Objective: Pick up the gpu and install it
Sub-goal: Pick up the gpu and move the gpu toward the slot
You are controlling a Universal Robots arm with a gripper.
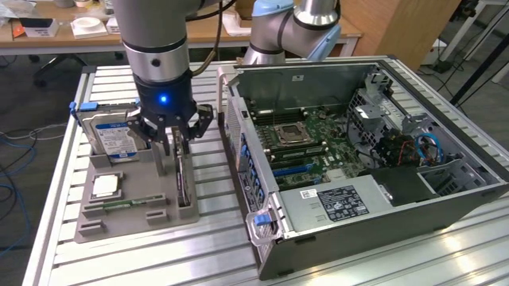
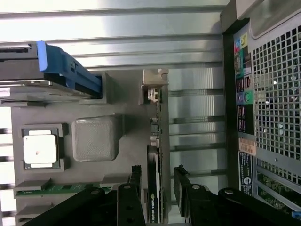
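Jaws part open and empty, the gripper straddles the gpu, standing on edge in the grey holder tray beside the open computer case, so neither lifting nor installing is done.

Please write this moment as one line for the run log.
gripper: open; position: low over gpu, one finger on each side; gpu: on edge in gray tray, not lifted

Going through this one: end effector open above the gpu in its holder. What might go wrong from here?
1. The gpu stands on edge, flanked by the open end effector; an uneven close may tilt it or jam it in the holder.
2. The hard drive stands close by in the same holder; a sideways drift might knock it.
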